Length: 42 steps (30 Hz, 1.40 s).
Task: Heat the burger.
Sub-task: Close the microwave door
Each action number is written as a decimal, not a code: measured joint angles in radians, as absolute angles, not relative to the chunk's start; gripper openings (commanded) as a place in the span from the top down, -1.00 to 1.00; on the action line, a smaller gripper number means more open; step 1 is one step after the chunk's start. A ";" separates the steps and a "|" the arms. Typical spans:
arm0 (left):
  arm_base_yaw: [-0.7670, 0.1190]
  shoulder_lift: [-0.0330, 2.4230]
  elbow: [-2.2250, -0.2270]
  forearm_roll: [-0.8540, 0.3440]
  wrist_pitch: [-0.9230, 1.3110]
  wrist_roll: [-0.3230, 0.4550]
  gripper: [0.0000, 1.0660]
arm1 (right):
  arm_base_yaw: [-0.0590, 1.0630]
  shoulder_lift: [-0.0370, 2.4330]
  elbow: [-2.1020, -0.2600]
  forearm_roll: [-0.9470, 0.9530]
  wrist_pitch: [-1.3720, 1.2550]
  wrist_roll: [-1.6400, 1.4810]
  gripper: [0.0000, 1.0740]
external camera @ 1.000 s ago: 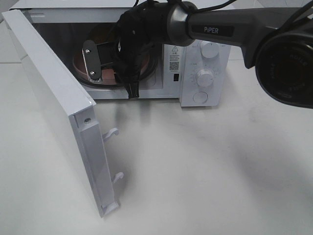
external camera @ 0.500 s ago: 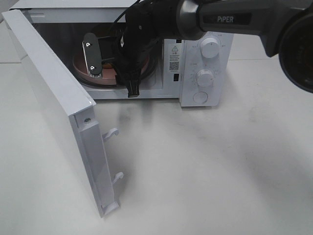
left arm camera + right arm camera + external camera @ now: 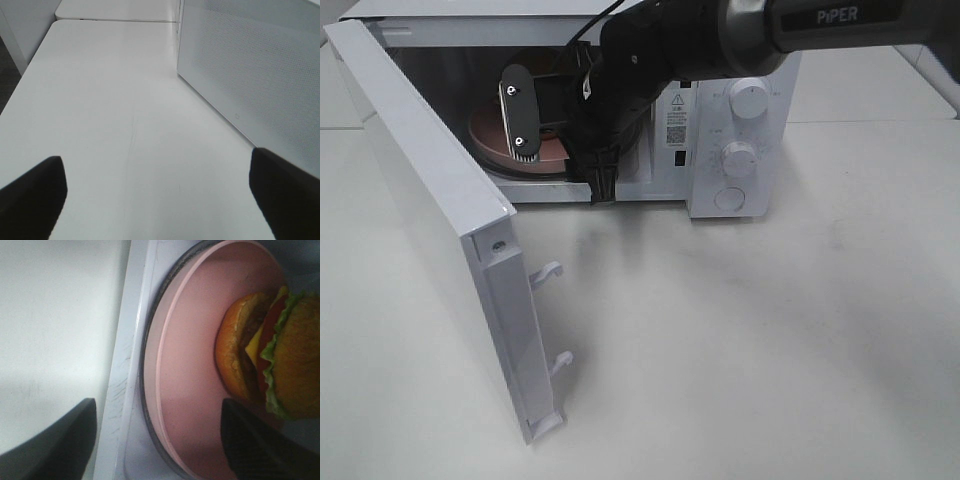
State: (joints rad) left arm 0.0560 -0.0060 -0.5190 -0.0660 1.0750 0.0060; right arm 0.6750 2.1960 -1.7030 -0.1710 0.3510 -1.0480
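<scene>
Located the burger (image 3: 265, 355) inside the microwave (image 3: 735, 110), seated on the pink plate (image 3: 190, 365); confirmed bun, yellow cheese, red tomato and green lettuce frill in the right wrist view; could not see the burger from the high camera, hidden there behind the right arm (image 3: 650, 50); noted only an edge of the plate from that camera. Found the microwave door (image 3: 430, 190) swung wide open toward the left of the high view, with two latch hooks (image 3: 548, 272) exposed on its free edge. Observed the right hand (image 3: 157, 402) extended into the cavity; fingers well apart, clamped on nothing, close to the near rim of the plate and clear of the burger; could not tell whether touching that rim. Checked the left hand (image 3: 156, 155) by its own wrist camera; fingers spread wide, nothing between them, held above bare white desk (image 3: 115, 100), near a perforated white panel (image 3: 260, 65). Recorded two dials (image 3: 748, 98) and a round button (image 3: 730, 198) on the control panel, both clear of either hand.
</scene>
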 measured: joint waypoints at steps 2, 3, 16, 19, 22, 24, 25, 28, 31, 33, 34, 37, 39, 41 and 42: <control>0.056 -0.006 -0.519 -0.066 1.075 0.006 -0.71 | 0.675 2.173 -1.668 -0.171 0.317 -1.035 -0.34; 0.056 -0.006 -0.519 -0.066 1.075 0.006 -0.71 | 0.675 2.147 -1.633 -0.172 0.288 -1.023 -0.36; 0.056 -0.006 -0.519 -0.066 1.075 0.006 -0.71 | 0.675 2.028 -1.438 -0.173 0.156 -0.999 -0.42; 0.056 -0.006 -0.519 -0.066 1.075 0.006 -0.71 | 0.675 2.012 -1.415 -0.173 0.145 -0.999 -0.42; 0.056 -0.006 -0.519 -0.066 1.075 0.006 -0.71 | 0.675 1.985 -1.373 -0.173 0.126 -0.999 -0.42; 0.056 -0.006 -0.519 -0.066 1.075 0.006 -0.71 | 0.675 1.966 -1.341 -0.173 0.119 -0.999 -0.42; 0.056 -0.006 -0.519 -0.066 1.075 0.006 -0.71 | 0.675 1.945 -1.310 -0.173 0.106 -0.999 -0.42; 0.056 -0.006 -0.519 -0.066 1.075 0.006 -0.71 | 0.675 1.915 -1.269 -0.173 0.087 -0.999 -0.42; 0.056 -0.006 -0.519 -0.066 1.075 0.006 -0.71 | 0.675 1.879 -1.221 -0.173 0.067 -0.999 -0.42; 0.056 -0.006 -0.519 -0.066 1.075 0.006 -0.71 | 0.675 1.857 -1.188 -0.173 0.058 -0.999 -0.42; 0.056 -0.006 -0.519 -0.066 1.075 0.006 -0.71 | 0.675 1.845 -1.173 -0.173 0.052 -0.999 -0.42; 0.056 -0.006 -0.519 -0.066 1.075 0.006 -0.71 | 0.675 1.825 -1.147 -0.173 0.047 -0.999 -0.42; 0.056 -0.006 -0.519 -0.066 1.075 0.006 -0.71 | 0.675 1.787 -1.103 -0.173 0.040 -0.999 -0.42; 0.056 -0.006 -0.519 -0.066 1.075 0.006 -0.71 | 0.675 1.763 -1.075 -0.173 0.036 -0.999 -0.42; 0.056 -0.006 -0.519 -0.066 1.075 0.006 -0.71 | 0.675 1.763 -1.075 -0.173 0.036 -0.999 -0.42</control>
State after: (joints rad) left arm 0.0560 -0.0060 -0.5190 -0.0660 1.0750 0.0060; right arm 0.6750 1.7630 -1.0750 -0.1730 0.0360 -0.9990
